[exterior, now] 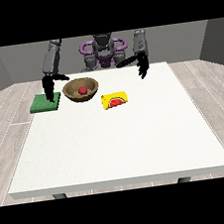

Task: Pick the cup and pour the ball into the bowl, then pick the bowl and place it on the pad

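Observation:
A brown wooden bowl (pixel 81 89) stands on the white table (pixel 118 143) near the far left, with a small red ball (pixel 82 90) inside it. A yellow cup (pixel 115 100) with a red picture on its side lies tipped over just right of the bowl. A green pad (pixel 46 102) lies flat left of the bowl. The hand at the view's left (pixel 48 88) hangs above the pad, fingers pointing down and relaxed, holding nothing. The hand at the view's right (pixel 142 66) hovers over the far table edge, fingers hanging down, holding nothing.
The robot's grey and purple torso (pixel 104 52) stands behind the far edge of the table. A wide stretch of bare white tabletop runs from the objects to the near edge.

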`<action>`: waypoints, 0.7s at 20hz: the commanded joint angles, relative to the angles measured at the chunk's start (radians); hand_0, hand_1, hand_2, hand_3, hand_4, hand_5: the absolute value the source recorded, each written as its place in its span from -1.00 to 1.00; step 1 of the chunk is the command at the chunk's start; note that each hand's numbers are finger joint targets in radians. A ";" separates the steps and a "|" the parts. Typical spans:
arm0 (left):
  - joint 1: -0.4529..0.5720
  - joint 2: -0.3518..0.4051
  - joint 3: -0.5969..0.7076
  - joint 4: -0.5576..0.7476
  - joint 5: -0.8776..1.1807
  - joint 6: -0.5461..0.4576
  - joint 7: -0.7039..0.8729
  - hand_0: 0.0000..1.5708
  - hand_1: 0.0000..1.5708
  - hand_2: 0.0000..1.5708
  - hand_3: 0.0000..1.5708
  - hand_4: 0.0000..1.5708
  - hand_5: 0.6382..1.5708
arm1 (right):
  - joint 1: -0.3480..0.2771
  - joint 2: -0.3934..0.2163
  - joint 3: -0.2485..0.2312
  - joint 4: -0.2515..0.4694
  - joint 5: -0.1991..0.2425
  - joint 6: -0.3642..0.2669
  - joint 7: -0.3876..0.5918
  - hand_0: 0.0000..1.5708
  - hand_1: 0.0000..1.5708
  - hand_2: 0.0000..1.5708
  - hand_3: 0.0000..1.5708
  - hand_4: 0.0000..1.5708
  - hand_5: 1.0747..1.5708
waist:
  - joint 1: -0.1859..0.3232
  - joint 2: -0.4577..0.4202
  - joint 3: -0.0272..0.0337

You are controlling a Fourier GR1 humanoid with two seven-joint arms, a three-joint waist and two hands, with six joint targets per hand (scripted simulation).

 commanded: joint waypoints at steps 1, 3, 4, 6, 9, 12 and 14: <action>0.010 0.010 -0.017 -0.028 0.012 -0.037 0.013 -1.00 -1.00 -1.00 -1.00 -1.00 0.95 | 0.010 0.018 -0.014 0.074 -0.003 -0.009 -0.065 -1.00 -1.00 -1.00 -1.00 -0.74 0.90 | 0.036 0.001 0.0008; -0.028 -0.012 -0.043 -0.070 -0.016 -0.003 0.047 -1.00 -1.00 -1.00 -1.00 -1.00 0.96 | -0.007 -0.013 -0.034 0.125 -0.015 0.040 -0.096 -1.00 -1.00 -1.00 -1.00 -0.67 0.91 | 0.059 0.045 0.0013; -0.014 -0.021 -0.062 -0.090 -0.005 -0.039 0.047 -1.00 -1.00 -1.00 -1.00 -1.00 0.96 | -0.037 -0.016 -0.051 0.139 -0.024 0.001 -0.068 -1.00 -1.00 -1.00 -1.00 -0.67 0.91 | 0.093 0.036 0.0013; -0.028 -0.001 -0.062 -0.123 -0.001 -0.057 0.046 -1.00 -1.00 -1.00 -1.00 -1.00 0.97 | 0.000 -0.016 -0.068 0.158 -0.026 0.008 -0.145 -1.00 -1.00 -1.00 -1.00 -0.75 0.87 | 0.121 0.087 0.0020; -0.057 -0.022 -0.079 -0.117 -0.027 -0.024 0.055 -1.00 -1.00 -1.00 -1.00 -1.00 0.97 | -0.017 0.045 -0.042 0.137 -0.010 -0.027 -0.166 -1.00 -1.00 -1.00 -1.00 -0.85 0.82 | 0.120 0.113 0.0018; -0.053 -0.003 -0.076 -0.125 -0.021 -0.038 0.054 -1.00 -1.00 -1.00 -1.00 -1.00 0.97 | -0.010 0.055 -0.051 0.135 -0.024 -0.033 -0.157 -1.00 -1.00 -1.00 -1.00 -0.74 0.82 | 0.134 0.101 0.0011; -0.035 -0.027 -0.088 -0.124 -0.014 -0.045 0.082 -1.00 -1.00 -1.00 -1.00 -1.00 0.98 | -0.005 0.068 -0.049 0.135 -0.034 -0.040 -0.103 -1.00 -1.00 -1.00 -1.00 -0.69 0.84 | 0.148 0.043 0.0004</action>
